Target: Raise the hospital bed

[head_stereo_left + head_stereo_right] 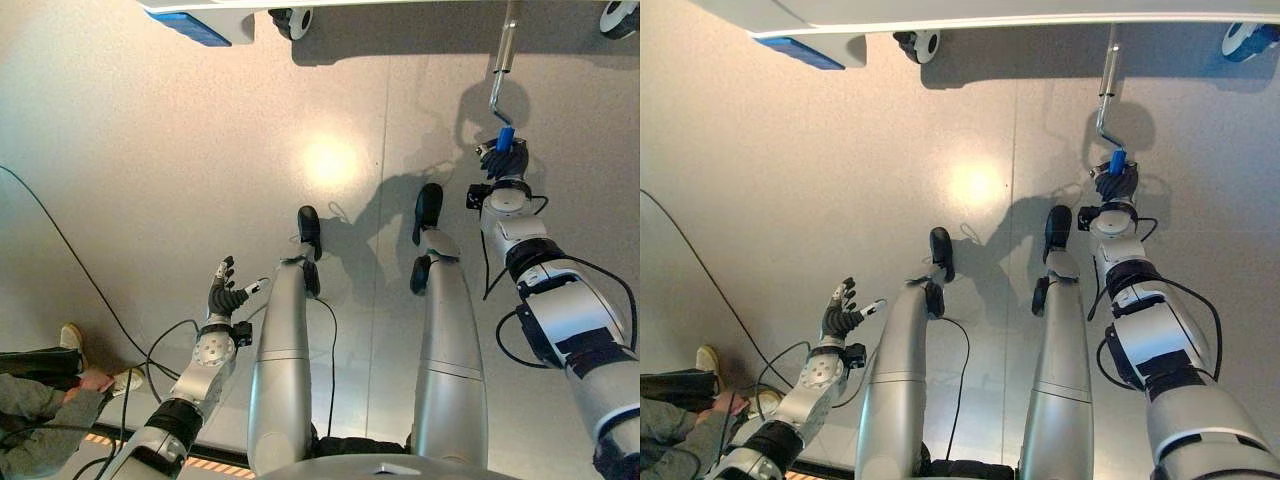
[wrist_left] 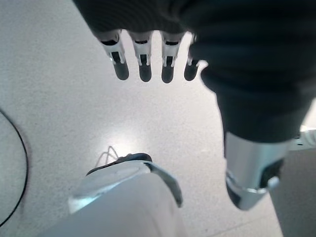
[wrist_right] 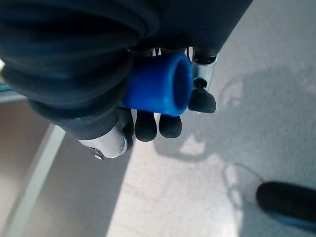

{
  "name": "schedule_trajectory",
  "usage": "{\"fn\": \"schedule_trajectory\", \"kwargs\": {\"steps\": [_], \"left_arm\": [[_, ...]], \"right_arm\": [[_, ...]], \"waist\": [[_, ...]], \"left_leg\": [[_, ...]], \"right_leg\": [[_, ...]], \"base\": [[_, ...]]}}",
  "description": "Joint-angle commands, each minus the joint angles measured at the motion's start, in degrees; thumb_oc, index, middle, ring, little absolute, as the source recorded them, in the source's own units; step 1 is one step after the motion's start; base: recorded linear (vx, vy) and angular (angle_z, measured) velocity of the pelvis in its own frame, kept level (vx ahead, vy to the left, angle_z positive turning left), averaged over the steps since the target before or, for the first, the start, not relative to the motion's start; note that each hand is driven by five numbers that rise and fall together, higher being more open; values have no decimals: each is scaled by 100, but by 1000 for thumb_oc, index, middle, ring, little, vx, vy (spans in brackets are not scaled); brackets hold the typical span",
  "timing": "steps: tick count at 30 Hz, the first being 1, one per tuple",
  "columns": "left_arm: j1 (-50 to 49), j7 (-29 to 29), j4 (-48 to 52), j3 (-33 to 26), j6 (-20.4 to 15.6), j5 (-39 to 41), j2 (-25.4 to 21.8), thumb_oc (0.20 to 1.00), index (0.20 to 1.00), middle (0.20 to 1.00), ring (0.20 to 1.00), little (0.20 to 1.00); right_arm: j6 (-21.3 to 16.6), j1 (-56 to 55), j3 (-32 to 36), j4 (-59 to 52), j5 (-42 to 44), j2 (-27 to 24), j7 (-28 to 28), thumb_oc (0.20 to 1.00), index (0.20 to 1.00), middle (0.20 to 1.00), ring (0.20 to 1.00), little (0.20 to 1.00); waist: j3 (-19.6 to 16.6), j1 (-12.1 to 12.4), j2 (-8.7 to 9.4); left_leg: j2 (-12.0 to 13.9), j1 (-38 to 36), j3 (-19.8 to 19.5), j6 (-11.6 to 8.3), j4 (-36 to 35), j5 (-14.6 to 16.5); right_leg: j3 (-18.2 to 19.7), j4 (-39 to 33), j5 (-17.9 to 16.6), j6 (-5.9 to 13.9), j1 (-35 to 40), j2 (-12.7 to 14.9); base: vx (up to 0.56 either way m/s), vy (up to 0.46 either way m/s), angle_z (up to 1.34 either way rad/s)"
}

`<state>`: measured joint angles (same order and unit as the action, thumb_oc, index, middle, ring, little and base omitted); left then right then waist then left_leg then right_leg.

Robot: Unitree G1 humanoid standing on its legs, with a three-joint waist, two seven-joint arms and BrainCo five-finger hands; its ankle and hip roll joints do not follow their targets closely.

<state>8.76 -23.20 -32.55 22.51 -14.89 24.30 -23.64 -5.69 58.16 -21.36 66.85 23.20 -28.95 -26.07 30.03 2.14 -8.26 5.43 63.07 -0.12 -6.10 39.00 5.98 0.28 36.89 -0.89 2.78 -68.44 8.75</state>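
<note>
While our left hand (image 1: 224,292) hangs low at our left side, nearest to us, we see its fingers (image 2: 143,64) held straight and spread over the bare grey floor (image 1: 150,170), with nothing between them. Just beyond that arm, at the lower left edge of the head views, a person (image 1: 40,400) sits or crouches, a hand resting on dark clothing and pale shoes (image 1: 72,338) on the floor beside them.

Farther out on our right side, our right hand (image 1: 503,160) reaches forward and is closed around the blue grip (image 1: 505,138) of the bed's crank handle (image 1: 498,85). In the right wrist view we see the dark-tipped fingers (image 3: 159,126) curled under the blue grip (image 3: 160,86), whose round end pokes out past them, so the hold looks firm. From that grip the silver crank rod bends and runs up away from us toward the bed.

Farthest from us, along the top edge of the head views, lies the underside of the hospital bed (image 1: 940,12), pale, with a blue panel (image 1: 195,27) at its left part. We also see two caster wheels (image 1: 292,20) below its edge, one near the middle and one at the far right corner, standing on the floor.
</note>
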Motion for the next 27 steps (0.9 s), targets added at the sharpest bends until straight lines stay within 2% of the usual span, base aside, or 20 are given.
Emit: {"fn": "schedule_trajectory", "kwargs": {"steps": [1,2,3,4,8,9,16,27], "left_arm": [[-298,-43,-86,-22,-29,-212,-196,1000,1000,1000,1000,1000],[-236,18,-169,-46,-18,-261,-212,1000,1000,1000,1000,1000],[-310,19,-173,-7,-18,-261,-213,1000,1000,1000,1000,1000],[-259,34,-210,-58,-6,-310,-251,1000,1000,1000,1000,1000],[-353,97,-272,-244,9,-322,-456,1000,1000,1000,1000,1000],[-345,109,-391,-326,-1,-268,-509,1000,1000,1000,1000,1000],[-270,151,-661,-196,44,-229,-295,1000,1000,1000,1000,1000],[-206,68,-369,-177,-14,-133,-345,1000,1000,1000,1000,1000]], "right_arm": [[-136,80,-370,-716,-682,-12,90,200,200,200,200,200],[-82,164,-406,-607,-755,-20,137,200,200,200,200,200],[-83,79,-409,-600,-753,-5,139,200,200,200,200,200],[-73,150,-390,-544,-743,-3,153,200,200,200,200,200],[-57,135,-340,-415,-705,180,205,200,200,200,200,200],[-54,164,-322,-336,-669,287,209,200,200,200,200,200],[-89,156,-209,-294,-515,222,204,200,200,200,200,200],[-4,440,-275,68,-592,218,183,200,200,200,200,200]], "waist": [[-24,-125,-88],[-24,-96,-79],[-24,-97,-81],[-24,-74,-80],[-24,-2,-14],[-24,32,52],[-24,164,146],[-24,273,62]], "left_leg": [[-87,-194,-121,144,-411,-241],[-100,-203,-108,167,-602,-477],[-100,-362,-119,144,-520,-261],[-106,-315,-116,166,-658,-488],[-150,-518,-139,158,-765,-515],[-163,-535,-163,150,-779,-514],[-278,-574,-276,175,-841,-506],[-372,-355,-310,243,-733,-393]], "right_leg": [[-30,321,614,407,452,61],[-68,132,403,390,463,65],[-58,231,613,422,613,70],[-92,94,408,402,570,76],[-117,108,469,419,771,103],[-153,129,501,418,810,140],[-340,94,556,449,995,235],[-299,199,627,462,822,247]], "base": [[-60,-32,3],[67,-33,7],[-56,-42,8],[14,-57,16],[8,-73,18],[21,-48,17],[63,10,17],[32,22,2]]}}
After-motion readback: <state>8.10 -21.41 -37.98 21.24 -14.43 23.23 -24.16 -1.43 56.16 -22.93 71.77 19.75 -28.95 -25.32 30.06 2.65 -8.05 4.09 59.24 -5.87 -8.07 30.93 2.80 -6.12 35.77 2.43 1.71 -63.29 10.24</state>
